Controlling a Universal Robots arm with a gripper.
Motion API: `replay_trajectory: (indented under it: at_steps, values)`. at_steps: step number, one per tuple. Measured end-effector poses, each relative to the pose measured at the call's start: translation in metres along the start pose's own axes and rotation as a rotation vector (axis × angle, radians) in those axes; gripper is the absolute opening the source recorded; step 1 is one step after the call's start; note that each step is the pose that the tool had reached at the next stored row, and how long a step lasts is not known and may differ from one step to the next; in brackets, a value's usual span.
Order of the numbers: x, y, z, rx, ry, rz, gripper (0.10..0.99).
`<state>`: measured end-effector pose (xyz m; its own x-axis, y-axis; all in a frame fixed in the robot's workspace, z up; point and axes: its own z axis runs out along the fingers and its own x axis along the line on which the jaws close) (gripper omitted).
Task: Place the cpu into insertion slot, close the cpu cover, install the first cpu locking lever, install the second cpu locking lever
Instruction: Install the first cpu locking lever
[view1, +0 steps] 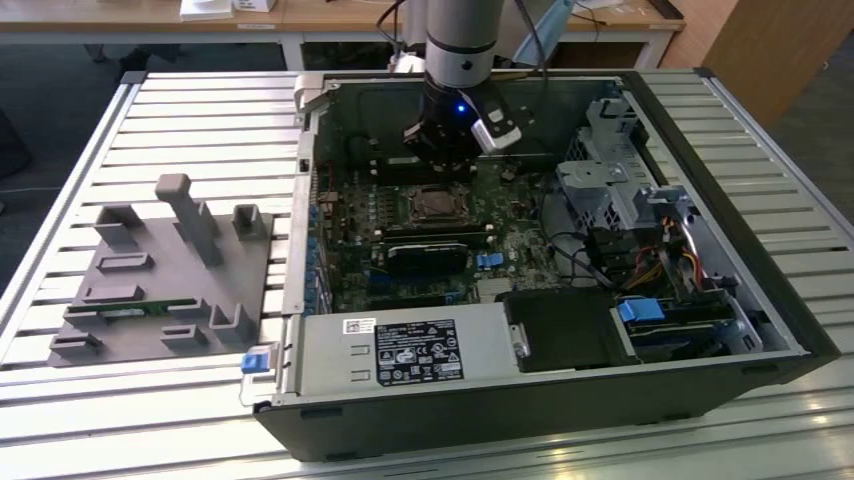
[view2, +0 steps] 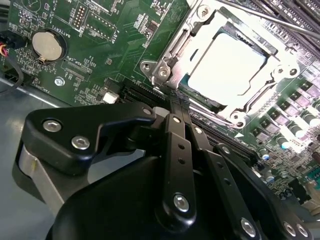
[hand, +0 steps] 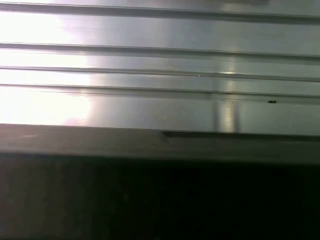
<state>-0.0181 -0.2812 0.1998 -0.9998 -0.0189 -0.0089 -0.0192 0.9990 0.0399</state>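
On the exterior view's left you have a grey moulded fixture (view1: 167, 280) with upright posts on the slatted table (view1: 80, 420). Moving right, the open computer case (view1: 534, 400) holds the green motherboard (view1: 400, 250). In the second wrist view your gripper (view2: 179, 102) has its black fingers pressed together, pinching nothing, just beside the cpu cover (view2: 200, 37). The silver cpu (view2: 227, 65) sits in the insertion slot (view2: 186, 80), under that closed metal frame.

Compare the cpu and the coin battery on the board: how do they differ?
The cpu is square and sits under the metal cover; the battery is round, smaller, in an open holder. The cpu lies nearer the hand. Both have dull silver tops and lie flat on the board.
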Motion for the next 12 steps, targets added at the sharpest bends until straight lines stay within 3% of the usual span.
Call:
replay_trajectory:
  at_steps: [6, 12]
  values:
    - [-0.0005, 0.0025, 0.0017, 0.006, 0.0001, 0.0, 0.106]
    - [-0.0006, 0.0031, -0.0023, 0.006, -0.0004, 0.0, 0.106]
